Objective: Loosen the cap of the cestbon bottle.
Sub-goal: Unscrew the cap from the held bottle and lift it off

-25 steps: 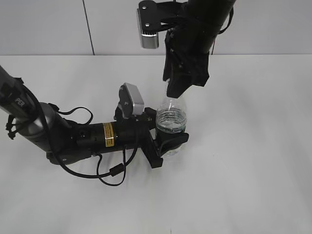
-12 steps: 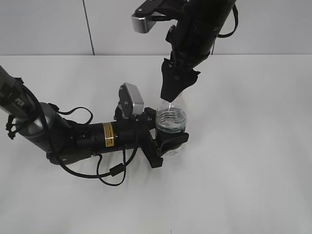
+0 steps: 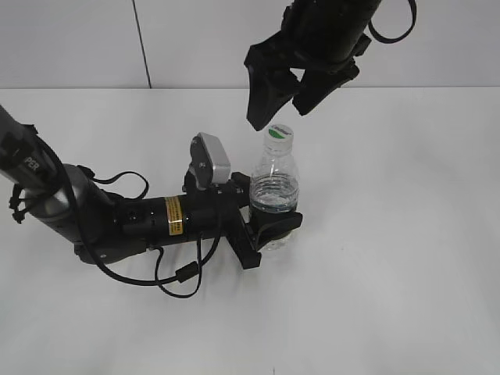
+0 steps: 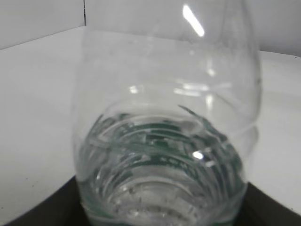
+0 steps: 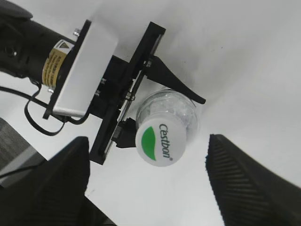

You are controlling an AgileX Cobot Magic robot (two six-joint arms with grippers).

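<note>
The cestbon bottle stands upright on the white table, clear and ribbed, with water in its lower part. My left gripper is shut on its body from the left, and the bottle fills the left wrist view. The white cap with a green leaf mark sits on the neck, uncovered. My right gripper hangs open just above it, touching nothing. Looking down from the right wrist, the cap lies between the two wide-apart dark fingers, and the left gripper clamps the bottle below.
The left arm lies low across the table from the left, with a loose black cable beside it. A grey wall stands behind the table's far edge. Bare white tabletop lies to the right and in front.
The right gripper was down over the cap, hiding it; it has opened wide and lifted up off it, so the cap now shows. The left gripper and the bottle have stayed put.
</note>
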